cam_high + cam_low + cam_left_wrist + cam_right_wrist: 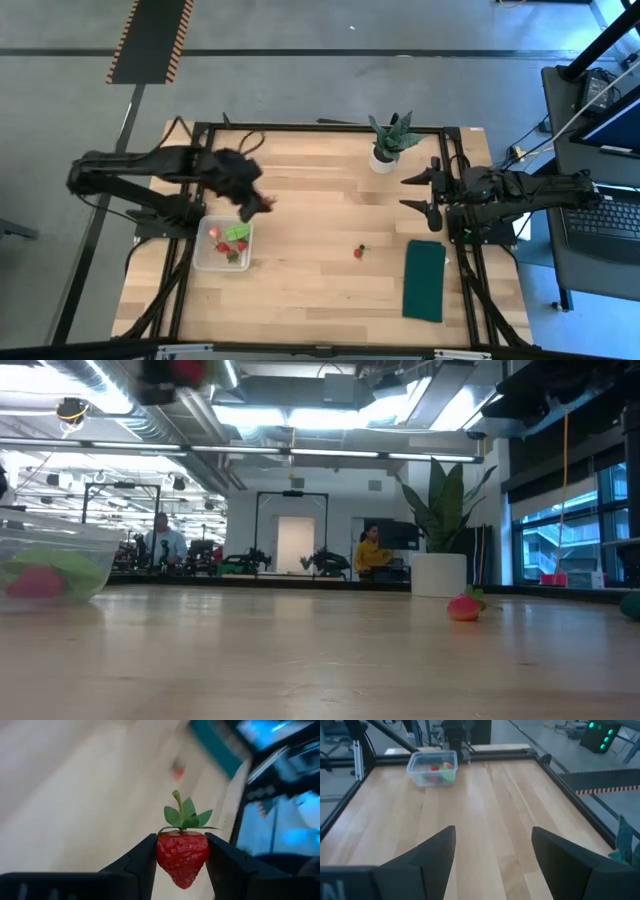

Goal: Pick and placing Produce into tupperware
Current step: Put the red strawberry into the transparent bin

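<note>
left hand (182, 862) gripping strawberry (182, 856), no writing

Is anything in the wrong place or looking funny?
One strawberry lies alone on the bare table, apart from the tupperware holding other produce. The left gripper holds another strawberry. Nothing looks spilled or broken.

red strawberry (182, 857) (green top), clear tupperware (203, 259)

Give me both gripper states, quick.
Left gripper: shut on a small red strawberry with green top.
Right gripper: open, empty.
</note>
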Robot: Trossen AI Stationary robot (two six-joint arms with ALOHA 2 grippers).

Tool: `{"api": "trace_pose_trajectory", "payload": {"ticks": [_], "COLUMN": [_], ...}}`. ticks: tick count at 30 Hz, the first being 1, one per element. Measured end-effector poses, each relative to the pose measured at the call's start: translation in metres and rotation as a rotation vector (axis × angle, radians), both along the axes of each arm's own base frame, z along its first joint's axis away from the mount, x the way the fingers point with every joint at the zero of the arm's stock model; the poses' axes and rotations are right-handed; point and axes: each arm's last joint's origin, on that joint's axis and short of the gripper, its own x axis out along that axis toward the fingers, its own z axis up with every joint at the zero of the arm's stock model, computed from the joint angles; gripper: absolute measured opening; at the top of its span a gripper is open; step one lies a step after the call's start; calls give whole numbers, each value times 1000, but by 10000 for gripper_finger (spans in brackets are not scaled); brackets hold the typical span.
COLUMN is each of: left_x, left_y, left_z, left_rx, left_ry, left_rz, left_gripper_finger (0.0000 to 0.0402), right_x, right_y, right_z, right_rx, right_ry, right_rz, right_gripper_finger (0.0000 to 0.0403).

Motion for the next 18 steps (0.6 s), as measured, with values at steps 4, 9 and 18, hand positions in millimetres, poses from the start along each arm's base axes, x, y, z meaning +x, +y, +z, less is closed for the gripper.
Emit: {"api": "trace_pose_trajectory", "payload": {"ticks": [4, 9, 18], "left_x": [-31, -46, -28], "left_y": [-17, -27, -40], "left_z": [-13, -26, -64], "left_rx": [-58, 11, 82], "left_ry": [292, 538, 742], "left_rz": [69, 121, 81], "left_gripper_finger": [148, 143, 150], "right_x": [1, 2, 4], "right_y": [0, 0, 0], "right_z": [4, 7, 12], "right_rx": [2, 6, 38], "right_ry": [-38, -79, -135], "right_rz": [1, 1, -7], "right_gripper_finger": [264, 264, 264]}}
